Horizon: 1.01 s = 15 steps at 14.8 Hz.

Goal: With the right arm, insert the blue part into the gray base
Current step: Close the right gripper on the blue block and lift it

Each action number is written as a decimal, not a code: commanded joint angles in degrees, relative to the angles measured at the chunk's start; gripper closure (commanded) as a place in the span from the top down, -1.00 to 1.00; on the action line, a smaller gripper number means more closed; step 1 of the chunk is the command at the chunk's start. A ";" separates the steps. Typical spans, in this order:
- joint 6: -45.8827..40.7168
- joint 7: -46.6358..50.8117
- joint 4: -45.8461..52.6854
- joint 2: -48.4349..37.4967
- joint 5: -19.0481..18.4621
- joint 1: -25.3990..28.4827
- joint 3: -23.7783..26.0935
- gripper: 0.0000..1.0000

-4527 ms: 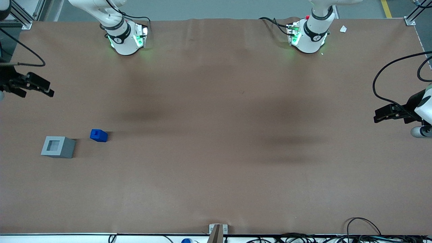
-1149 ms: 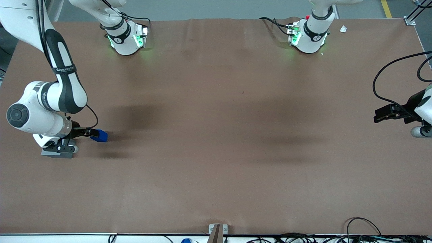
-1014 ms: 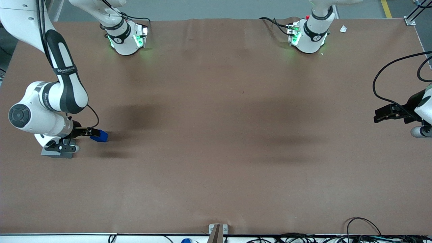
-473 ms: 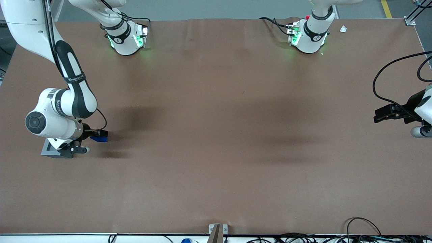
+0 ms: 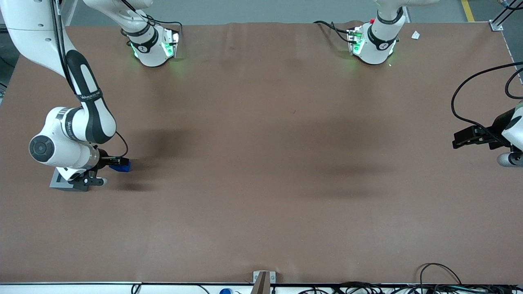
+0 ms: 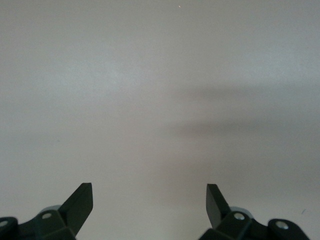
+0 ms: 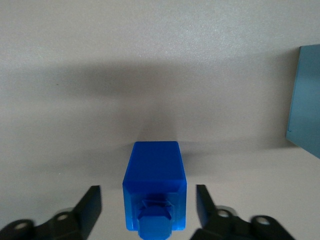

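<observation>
Straddling blue part (image 7: pixel 154 182) with pincer (image 7: pixel 148 200) spread, not yet clamped. Lower, centre, squeeze flat sides before lifting toward gray base (image 5: pixel 57 183).

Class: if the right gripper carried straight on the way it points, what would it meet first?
Most likely the blue part: it lies between the open fingers of the gripper, straight ahead, not yet gripped.

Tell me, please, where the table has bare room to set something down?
Most of the brown table is bare, from the blue part toward the parked arm's end. The crowded spot is around the gray base, where the open gripper straddles the blue part.
</observation>
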 commanded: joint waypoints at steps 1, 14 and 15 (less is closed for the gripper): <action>0.37 0.23 -0.41 -0.21 0.78 -0.58 0.36 0.46; -0.51 0.40 1.96 -0.30 0.78 -0.58 0.27 -0.94; -0.94 0.75 2.66 -0.47 0.78 -1.11 0.27 -0.95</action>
